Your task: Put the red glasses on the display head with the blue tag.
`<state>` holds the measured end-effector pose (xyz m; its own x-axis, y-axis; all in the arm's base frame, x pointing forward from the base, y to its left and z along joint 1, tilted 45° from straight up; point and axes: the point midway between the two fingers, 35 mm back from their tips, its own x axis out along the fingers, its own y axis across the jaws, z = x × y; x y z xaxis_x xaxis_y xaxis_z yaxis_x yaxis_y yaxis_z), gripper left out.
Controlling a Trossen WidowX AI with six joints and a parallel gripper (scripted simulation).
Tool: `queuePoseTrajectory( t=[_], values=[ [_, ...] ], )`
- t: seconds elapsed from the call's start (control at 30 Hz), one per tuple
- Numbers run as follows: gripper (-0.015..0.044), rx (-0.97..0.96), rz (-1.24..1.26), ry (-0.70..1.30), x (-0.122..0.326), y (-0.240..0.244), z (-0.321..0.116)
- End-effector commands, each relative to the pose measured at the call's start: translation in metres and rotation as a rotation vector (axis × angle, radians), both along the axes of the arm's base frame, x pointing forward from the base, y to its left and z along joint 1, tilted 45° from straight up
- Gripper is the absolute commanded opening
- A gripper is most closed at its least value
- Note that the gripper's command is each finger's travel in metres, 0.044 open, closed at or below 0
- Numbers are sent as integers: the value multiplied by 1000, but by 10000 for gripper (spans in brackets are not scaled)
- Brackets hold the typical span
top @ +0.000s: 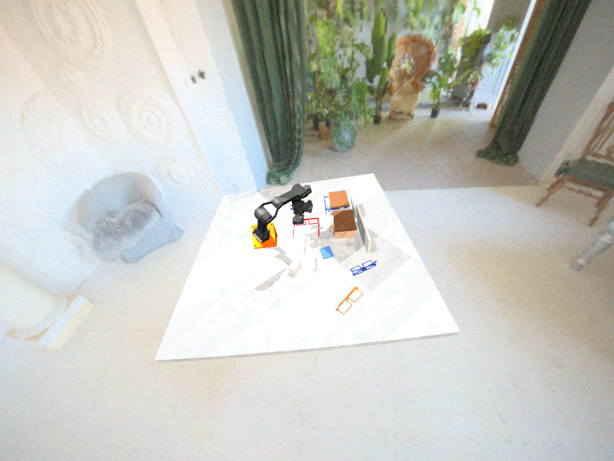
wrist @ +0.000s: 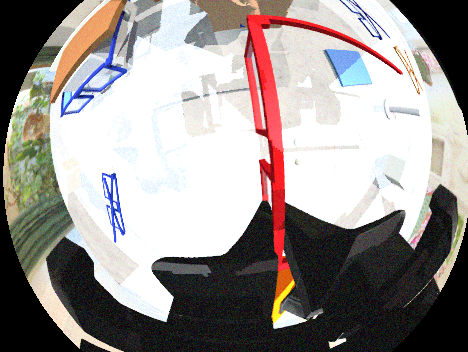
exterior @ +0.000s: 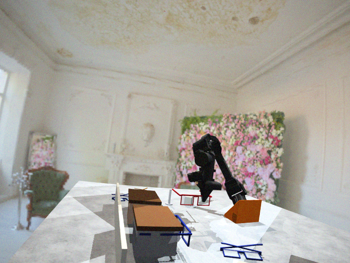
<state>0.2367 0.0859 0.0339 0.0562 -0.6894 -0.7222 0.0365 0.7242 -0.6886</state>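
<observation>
Gripping the red glasses (top: 311, 219) (exterior: 195, 195) (wrist: 274, 135), the nearly closed gripper (top: 298, 221) (exterior: 204, 200) (wrist: 269, 205) hangs near the centre of the top view.

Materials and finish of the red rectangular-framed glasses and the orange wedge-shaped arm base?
Red rectangular-framed glasses: likely glossy plastic; even colour, slim bars. Painted metal possible.
Orange wedge-shaped arm base: matte plastic or painted metal; flat, uniform faces.
</observation>
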Motion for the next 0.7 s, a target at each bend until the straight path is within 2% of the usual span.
queuePoseTrajectory(
  t=[0.0, 0.67],
  values=[
    [0, -7, 2, 4, 0, -4, -3],
    [0, -6, 2, 4, 2, -16, -16]
  ],
)
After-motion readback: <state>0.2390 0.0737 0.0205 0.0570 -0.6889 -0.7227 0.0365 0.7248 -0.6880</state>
